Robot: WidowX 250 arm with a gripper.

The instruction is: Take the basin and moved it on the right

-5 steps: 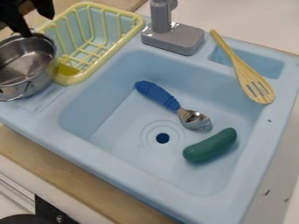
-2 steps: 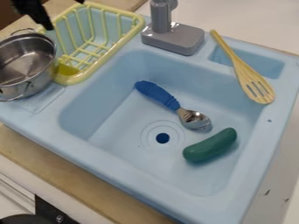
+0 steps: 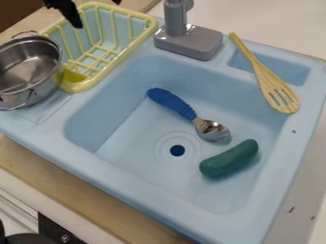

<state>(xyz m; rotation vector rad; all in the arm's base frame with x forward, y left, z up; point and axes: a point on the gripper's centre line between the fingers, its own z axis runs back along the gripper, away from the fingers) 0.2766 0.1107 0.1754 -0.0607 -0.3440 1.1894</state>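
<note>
One steel pot, taken to be the basin of the task: upright on the left ledge of the light-blue toy sink, beside the yellow dish rack, its outer side cut off by the view's edge. One black end effector: above the far part of the rack, fingers spread apart, nothing held. Step in hand, by my judgement: getting a grip on the pot, the carry to the right being undone as things lie. Method: bring the end effector over the near-vertical wall, one finger inside and one outside, on a stretch of rim free of the wire handle, which could swing or slip. Close squarely; lift straight up until the base stands higher than the rack's bars; only then travel right, level and slow, since a pot held by one side may tip. Keep it high past the grey faucet.
</note>
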